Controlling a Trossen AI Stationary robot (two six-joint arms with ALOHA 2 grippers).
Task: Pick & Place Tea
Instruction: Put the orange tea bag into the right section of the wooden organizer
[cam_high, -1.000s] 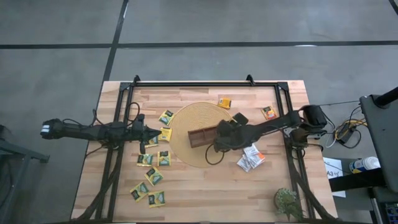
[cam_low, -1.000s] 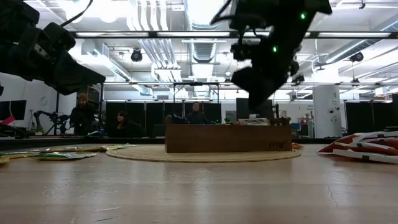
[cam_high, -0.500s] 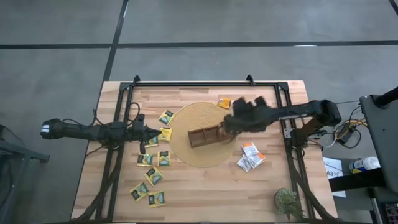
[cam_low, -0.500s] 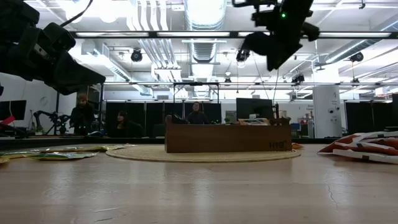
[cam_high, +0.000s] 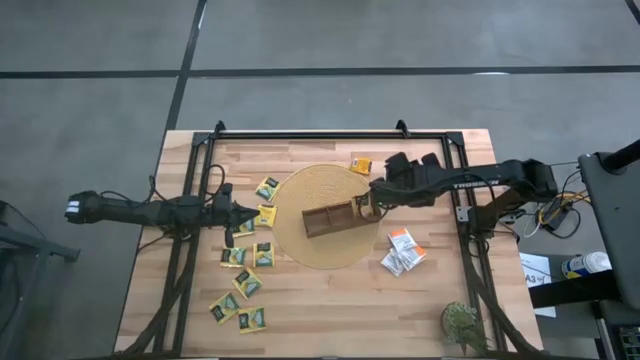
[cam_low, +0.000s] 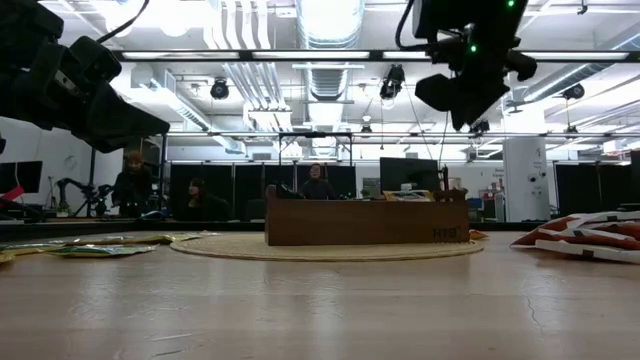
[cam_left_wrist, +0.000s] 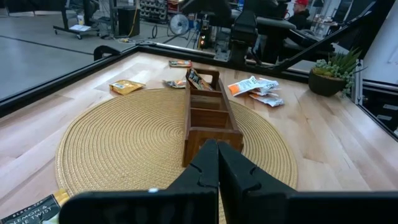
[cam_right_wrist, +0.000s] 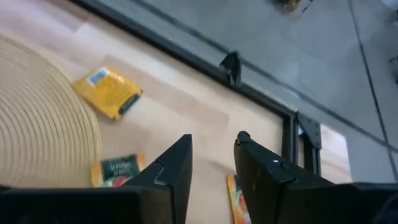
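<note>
The tea is small square packets. Several yellow-green ones lie at the table's left. An orange one lies far of the round woven mat. White-and-orange ones lie right of the mat. One packet sits in the right end compartment of the wooden tray. My right gripper hangs open and empty above the mat's far right edge, near the tray's right end. My left gripper is shut and waits left of the mat.
A black frame runs along the table's far edge and down both sides. A small potted plant stands at the near right corner. Another packet lies beside the mat under my right gripper. Bare wood shows near the front edge.
My right gripper has risen from just over the tray's right end. It has drawn away toward the table's far right and rolled as it went. The tray and the packets on the table lie as before.
</note>
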